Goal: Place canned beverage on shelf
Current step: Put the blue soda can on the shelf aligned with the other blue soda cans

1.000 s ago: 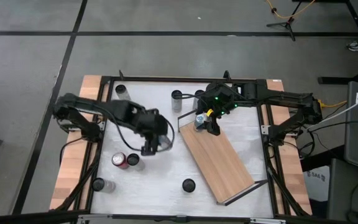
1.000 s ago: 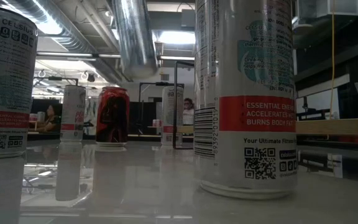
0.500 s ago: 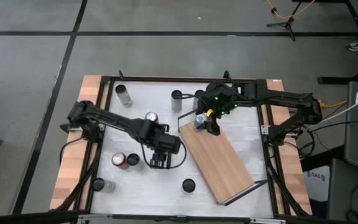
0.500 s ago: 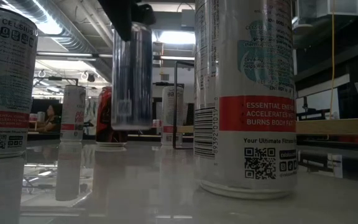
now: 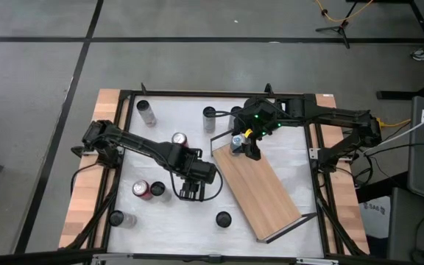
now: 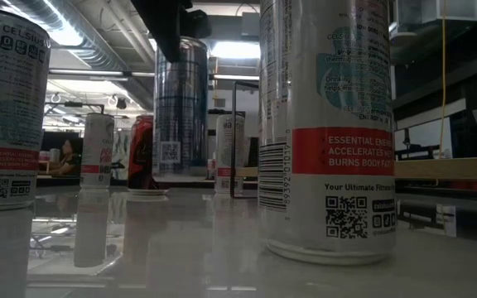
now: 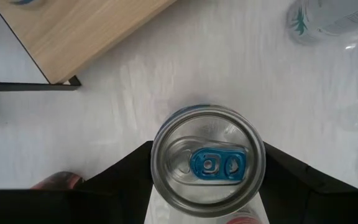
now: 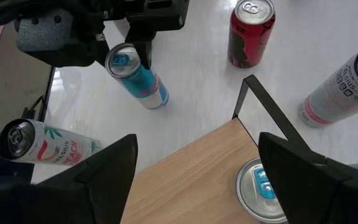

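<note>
Your blue can (image 7: 207, 163) with the blue tab sits lower centre, upright, clamped between the left gripper's (image 5: 188, 190) fingers – arm stretched over mid-table. Right gripper (image 5: 247, 147) spread wide above shelf (image 5: 258, 185).

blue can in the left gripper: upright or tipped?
Upright. The blue can hangs vertically in the low view, and the left wrist view looks straight down on its top; left gripper clamps it.
</note>
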Robot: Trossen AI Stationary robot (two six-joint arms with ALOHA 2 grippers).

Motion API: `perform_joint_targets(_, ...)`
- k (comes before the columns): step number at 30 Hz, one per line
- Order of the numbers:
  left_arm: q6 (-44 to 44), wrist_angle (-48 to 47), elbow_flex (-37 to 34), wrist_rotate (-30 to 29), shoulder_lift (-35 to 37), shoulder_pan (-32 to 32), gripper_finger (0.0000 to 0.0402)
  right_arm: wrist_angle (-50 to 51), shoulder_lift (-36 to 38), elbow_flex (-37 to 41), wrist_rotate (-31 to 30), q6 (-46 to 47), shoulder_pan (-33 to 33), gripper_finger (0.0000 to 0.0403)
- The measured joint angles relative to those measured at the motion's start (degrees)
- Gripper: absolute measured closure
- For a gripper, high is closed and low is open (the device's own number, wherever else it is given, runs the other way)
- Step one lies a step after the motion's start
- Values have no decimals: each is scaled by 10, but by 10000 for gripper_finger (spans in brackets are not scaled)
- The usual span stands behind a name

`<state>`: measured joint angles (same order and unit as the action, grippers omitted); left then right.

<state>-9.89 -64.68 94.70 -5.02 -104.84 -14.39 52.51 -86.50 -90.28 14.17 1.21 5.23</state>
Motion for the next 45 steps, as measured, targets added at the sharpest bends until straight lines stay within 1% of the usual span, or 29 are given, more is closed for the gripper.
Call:
perform_joint_targets(18,-1,34,0,1,0,0,177,1,0,0,0,0,0,78)
perform_joint_targets(32,0,35,0,-2,0,0,177,1,0,0,0,0,0,78)
perform_joint_targets(45,0,40,0,-1,-17,0,177,1,0,0,0,0,0,78)
